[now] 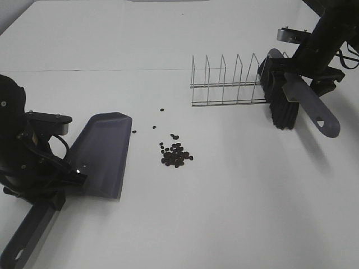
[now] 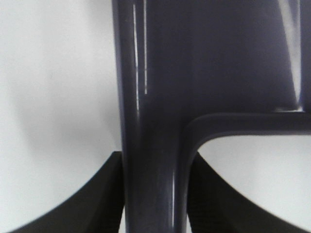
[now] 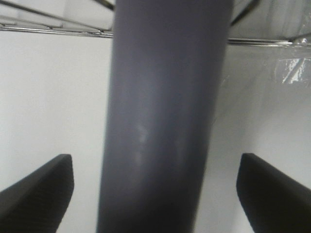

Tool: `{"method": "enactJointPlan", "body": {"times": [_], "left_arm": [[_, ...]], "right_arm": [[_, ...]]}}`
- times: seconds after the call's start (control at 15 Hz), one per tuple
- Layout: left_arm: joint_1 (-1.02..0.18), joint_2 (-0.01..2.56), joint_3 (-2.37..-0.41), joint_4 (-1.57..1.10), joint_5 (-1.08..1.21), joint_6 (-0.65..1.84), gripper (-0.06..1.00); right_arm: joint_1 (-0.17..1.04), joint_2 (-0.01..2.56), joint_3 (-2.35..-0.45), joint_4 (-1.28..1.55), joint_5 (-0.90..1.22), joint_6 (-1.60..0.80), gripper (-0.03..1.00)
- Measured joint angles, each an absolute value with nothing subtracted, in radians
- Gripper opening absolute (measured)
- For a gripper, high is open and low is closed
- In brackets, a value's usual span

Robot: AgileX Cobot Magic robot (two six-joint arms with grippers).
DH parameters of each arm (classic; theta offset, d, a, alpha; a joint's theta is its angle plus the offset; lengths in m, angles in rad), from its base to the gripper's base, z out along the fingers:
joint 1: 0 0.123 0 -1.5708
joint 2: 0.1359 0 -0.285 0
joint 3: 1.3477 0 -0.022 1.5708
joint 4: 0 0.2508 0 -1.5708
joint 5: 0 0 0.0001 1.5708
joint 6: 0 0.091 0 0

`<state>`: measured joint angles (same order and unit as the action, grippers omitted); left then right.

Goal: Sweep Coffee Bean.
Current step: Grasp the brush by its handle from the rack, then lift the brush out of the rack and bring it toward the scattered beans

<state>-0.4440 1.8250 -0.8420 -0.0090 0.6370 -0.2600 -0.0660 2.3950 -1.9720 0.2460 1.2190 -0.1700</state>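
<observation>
The high camera shows both grippers at the handles, and the blurred, cropped wrist views show the fingers. The left gripper [image 2: 158, 162] clenches the dustpan [image 1: 104, 152] handle — pads [image 2: 104, 199] pressed against both sides. The right gripper [image 3: 155, 160] is splayed wide around the brush [image 1: 280, 98] handle, touching neither side. The coffee bean [image 1: 176, 156] cluster lies on the table [image 1: 235, 202] near the dustpan's lip, well apart from the brush.
</observation>
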Motion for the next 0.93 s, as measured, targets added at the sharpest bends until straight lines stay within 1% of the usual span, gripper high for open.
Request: {"method": "enactJointPlan", "body": {"times": [0.07, 0.27, 0.33, 0.6, 0.73, 0.93], "left_arm": [[-0.444, 1.825, -0.842, -0.009, 0.637, -0.26, 0.32], [-0.444, 1.825, -0.842, -0.009, 0.637, -0.26, 0.32], [-0.444, 1.825, -0.842, -0.009, 0.637, -0.26, 0.32], [-0.444, 1.825, -0.842, -0.009, 0.637, -0.26, 0.32], [-0.444, 1.825, -0.842, -0.009, 0.637, -0.26, 0.32], [-0.444, 1.809, -0.842, 0.005, 0.626, -0.322, 0.32]], "right_arm": [[-0.066, 2.394, -1.972, 0.246, 1.219, -0.17, 0.76], [-0.066, 2.394, -1.972, 0.238, 1.219, -0.17, 0.37], [-0.066, 2.394, -1.972, 0.23, 1.219, -0.17, 0.28], [-0.066, 2.394, -1.972, 0.228, 1.219, -0.165, 0.28], [-0.066, 2.391, -1.972, 0.23, 1.219, -0.124, 0.28], [-0.066, 2.308, -1.893, 0.231, 1.219, -0.094, 0.28]]}}
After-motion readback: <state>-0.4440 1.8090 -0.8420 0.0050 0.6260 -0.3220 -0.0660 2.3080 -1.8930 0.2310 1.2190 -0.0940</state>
